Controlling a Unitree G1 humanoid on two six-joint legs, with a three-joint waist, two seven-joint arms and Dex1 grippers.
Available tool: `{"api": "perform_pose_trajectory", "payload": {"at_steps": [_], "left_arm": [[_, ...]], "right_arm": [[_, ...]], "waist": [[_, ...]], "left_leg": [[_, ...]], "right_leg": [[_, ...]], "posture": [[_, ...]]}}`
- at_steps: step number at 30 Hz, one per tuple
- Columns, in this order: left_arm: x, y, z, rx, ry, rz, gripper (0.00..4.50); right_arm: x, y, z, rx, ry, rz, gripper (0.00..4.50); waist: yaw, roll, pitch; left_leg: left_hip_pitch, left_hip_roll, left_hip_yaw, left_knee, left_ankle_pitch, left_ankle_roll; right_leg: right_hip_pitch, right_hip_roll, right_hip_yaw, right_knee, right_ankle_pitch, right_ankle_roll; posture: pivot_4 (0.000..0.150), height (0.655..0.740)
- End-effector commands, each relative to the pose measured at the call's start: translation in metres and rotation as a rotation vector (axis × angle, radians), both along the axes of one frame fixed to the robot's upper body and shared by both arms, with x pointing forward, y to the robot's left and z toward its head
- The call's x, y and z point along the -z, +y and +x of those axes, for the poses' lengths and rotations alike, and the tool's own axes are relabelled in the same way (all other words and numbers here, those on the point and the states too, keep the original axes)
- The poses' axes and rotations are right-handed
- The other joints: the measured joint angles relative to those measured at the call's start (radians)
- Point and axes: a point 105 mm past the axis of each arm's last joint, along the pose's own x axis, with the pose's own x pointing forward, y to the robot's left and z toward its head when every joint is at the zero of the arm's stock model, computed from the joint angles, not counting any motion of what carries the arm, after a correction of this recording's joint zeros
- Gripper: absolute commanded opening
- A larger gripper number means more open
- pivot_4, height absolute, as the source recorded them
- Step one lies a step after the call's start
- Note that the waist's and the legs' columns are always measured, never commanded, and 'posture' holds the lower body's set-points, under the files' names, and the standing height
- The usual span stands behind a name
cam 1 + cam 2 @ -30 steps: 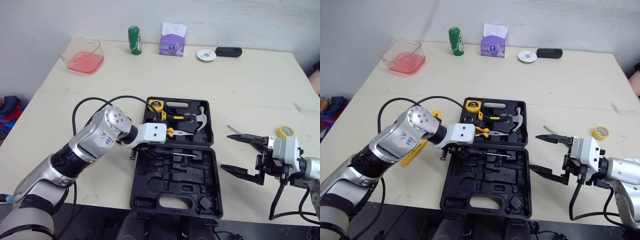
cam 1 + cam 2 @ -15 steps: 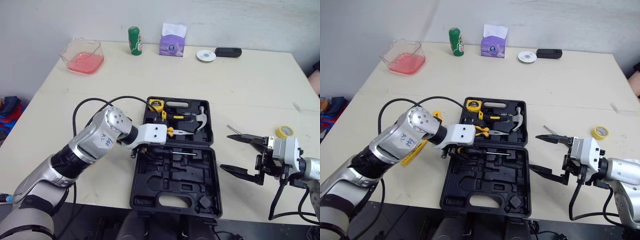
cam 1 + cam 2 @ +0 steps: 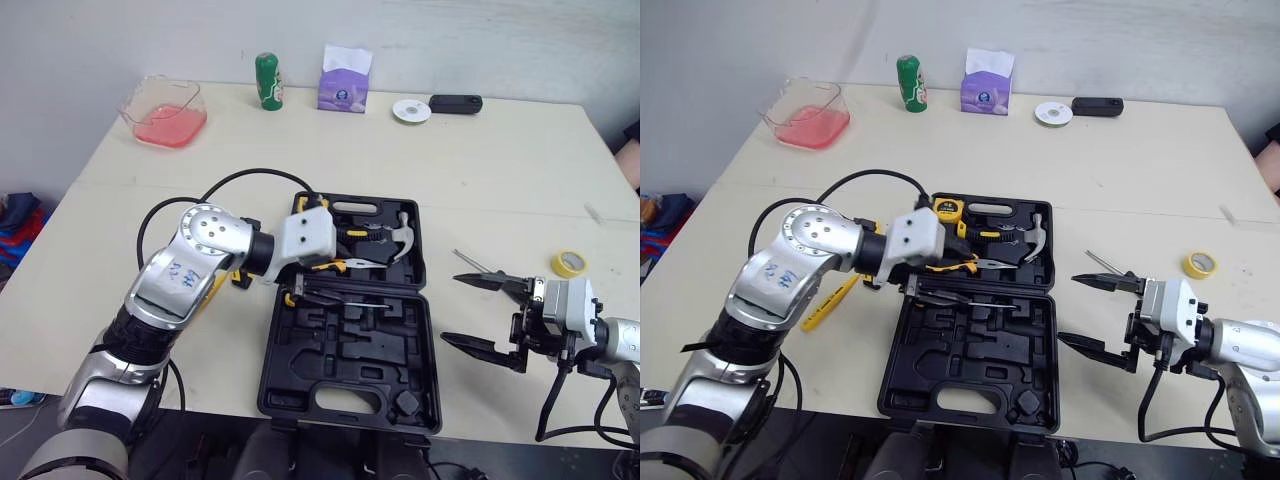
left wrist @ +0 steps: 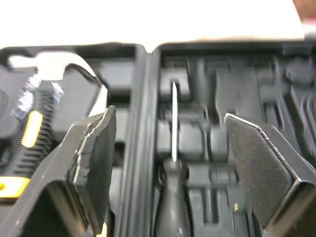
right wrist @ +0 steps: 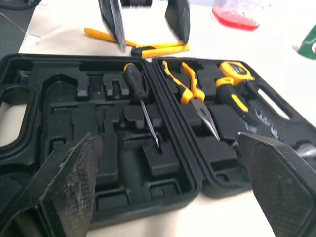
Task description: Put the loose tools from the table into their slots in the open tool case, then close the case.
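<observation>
Although the screwdriver (image 3: 345, 298) lay in the near half of the open tool case (image 3: 345, 400), by the seated hammer (image 3: 400, 240) and pliers (image 3: 355, 265), a yellow tool (image 3: 830, 300) left of the case and a tape roll (image 3: 569, 263) to its right were judged still to be stowed, and the case to be closed. The left gripper (image 4: 169, 116), spread wide and empty, had been raised over the screwdriver from the case's left edge. The right gripper (image 3: 452, 307) was held agape and empty beside the case.
</observation>
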Motion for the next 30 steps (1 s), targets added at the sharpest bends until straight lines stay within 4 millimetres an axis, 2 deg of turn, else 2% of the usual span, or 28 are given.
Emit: {"api": "perform_pose_trajectory", "payload": {"at_steps": [1, 5, 8, 12, 19, 30], "left_arm": [[-0.007, 0.007, 0.000, 0.016, -0.059, -0.089, 2.00], [-0.005, 0.008, 0.002, 0.010, -0.093, -0.126, 0.11], [-0.005, 0.005, 0.001, 0.009, -0.034, -0.201, 0.04], [0.016, 0.003, 0.003, -0.028, 0.011, -0.200, 0.04], [0.049, 0.001, 0.008, -0.099, 0.065, -0.115, 0.04], [0.074, 0.001, 0.003, -0.132, 0.128, -0.083, 0.04]], "right_arm": [[-0.004, -0.006, -0.002, 0.005, -0.032, -0.014, 4.50], [-0.003, -0.008, -0.002, 0.009, -0.032, -0.014, 4.50], [-0.002, -0.009, -0.002, 0.012, -0.029, -0.014, 4.50], [0.000, -0.011, -0.003, 0.014, -0.025, -0.014, 4.50], [0.005, -0.011, -0.007, 0.017, 0.026, -0.005, 4.50], [0.008, -0.014, -0.007, 0.026, 0.011, -0.019, 4.50]], "waist": [[0.000, 0.000, 0.000], [0.002, 0.000, 0.000], [0.003, 0.000, 0.000], [0.001, 0.000, 0.000], [0.002, 0.000, 0.000], [0.002, 0.000, 0.000]], "left_leg": [[0.000, 0.000, 0.000, 0.000, 0.000, 0.000], [0.000, 0.000, 0.000, 0.000, 0.000, 0.000], [0.000, 0.000, 0.000, 0.000, 0.000, 0.000], [0.000, 0.000, 0.000, 0.000, 0.000, 0.000], [0.000, 0.000, 0.000, 0.000, 0.000, 0.000], [0.001, 0.000, 0.001, 0.000, -0.001, 0.000]], "right_leg": [[0.000, 0.000, 0.000, 0.000, 0.000, 0.000], [0.000, 0.000, 0.000, 0.000, 0.000, 0.000], [0.000, 0.000, 0.000, 0.000, 0.000, 0.000], [0.000, 0.000, 0.000, -0.001, 0.000, 0.000], [0.000, 0.000, 0.000, 0.000, 0.000, 0.000], [0.000, 0.000, 0.000, 0.000, 0.000, 0.000]], "posture": [[0.150, 0.7400], [0.150, 0.7400], [0.150, 0.7400], [0.150, 0.7400], [0.150, 0.7400], [0.150, 0.7400]]}}
